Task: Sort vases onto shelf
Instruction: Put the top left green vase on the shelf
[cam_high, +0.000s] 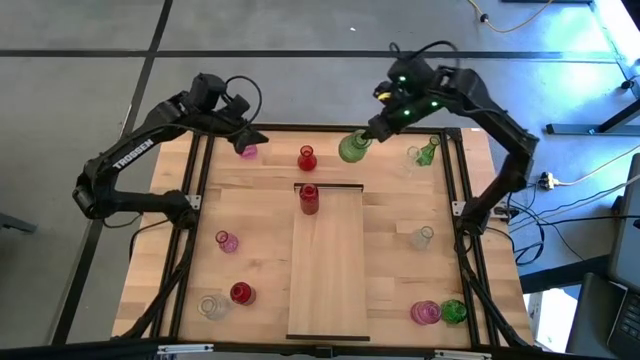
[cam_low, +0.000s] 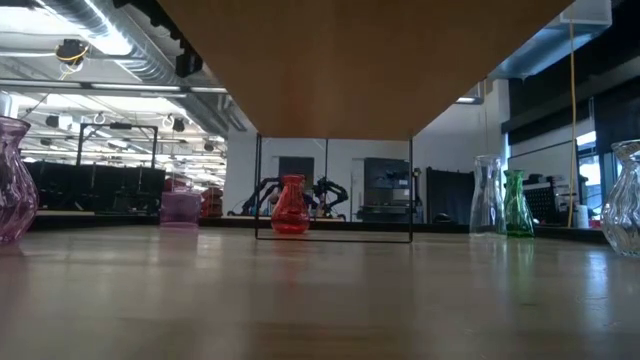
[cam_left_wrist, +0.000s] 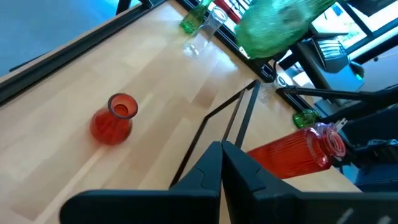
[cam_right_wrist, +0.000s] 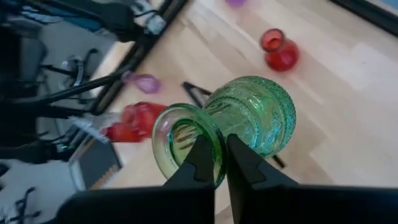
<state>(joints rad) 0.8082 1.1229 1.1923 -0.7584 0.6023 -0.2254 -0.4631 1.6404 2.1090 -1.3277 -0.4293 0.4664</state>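
My right gripper (cam_right_wrist: 221, 158) is shut on a green vase (cam_high: 353, 148), which it carries above the table's far side, near the shelf's (cam_high: 328, 280) far end. One red vase (cam_high: 309, 199) stands on that far end, and another red vase (cam_high: 306, 158) stands on the table just beyond it. My left gripper (cam_left_wrist: 222, 152) is shut and holds nothing; it hovers at the far left, next to a pink vase (cam_high: 247, 151). The other vases stand about the tabletop. My right gripper holds the green vase by its mouth rim (cam_right_wrist: 212, 146). One finger (cam_right_wrist: 200, 155) is inside the mouth and the other (cam_right_wrist: 241, 158) lies outside against the neck. The vase is lifted clear and tilted, its belly (cam_right_wrist: 261, 112) pointing away from the fingers.
A green vase (cam_high: 427, 152) and a clear one (cam_high: 412, 155) stand at the far right. A clear vase (cam_high: 422, 237) stands mid right; pink (cam_high: 425, 312) and green (cam_high: 453, 311) near right. Left of the shelf stand pink (cam_high: 227, 241), red (cam_high: 241, 293) and clear (cam_high: 212, 306) vases.
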